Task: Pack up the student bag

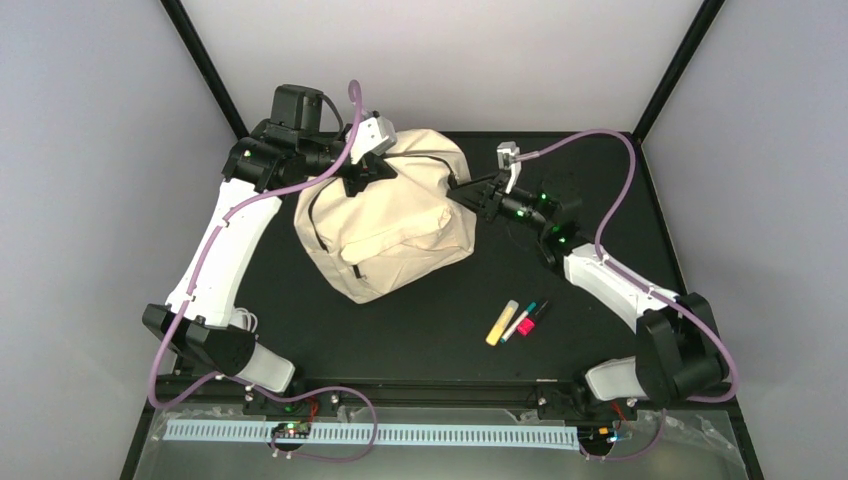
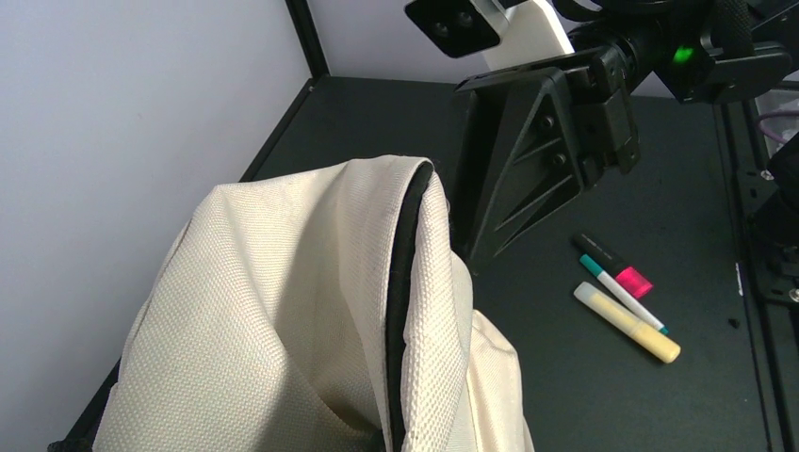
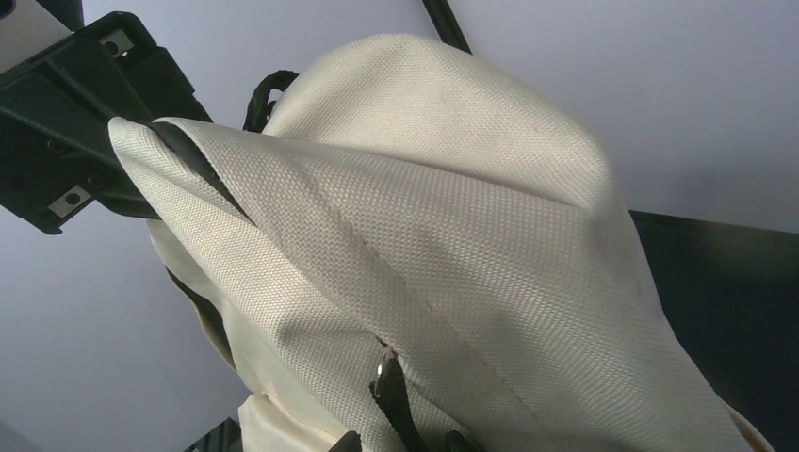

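The student bag [image 1: 385, 225], cream fabric with dark zipper lines, stands at the middle back of the black table. My left gripper [image 1: 358, 172] is shut on the fabric beside the zipper at the bag's top left. The right wrist view shows this pinch, with the left gripper [image 3: 132, 202] on a raised fold. My right gripper [image 1: 462, 192] is at the bag's upper right side. There the black zipper pull [image 3: 391, 391] hangs between my right gripper's [image 3: 402, 443] two fingertips, with a gap on each side. In the left wrist view, bag fabric [image 2: 283, 311] hides my left fingers.
A yellow highlighter [image 1: 501, 322], a teal-capped white marker [image 1: 520, 320] and a pink-and-black marker [image 1: 531, 318] lie together on the table, in front and right of the bag. Grey walls and black frame posts close in the back corners.
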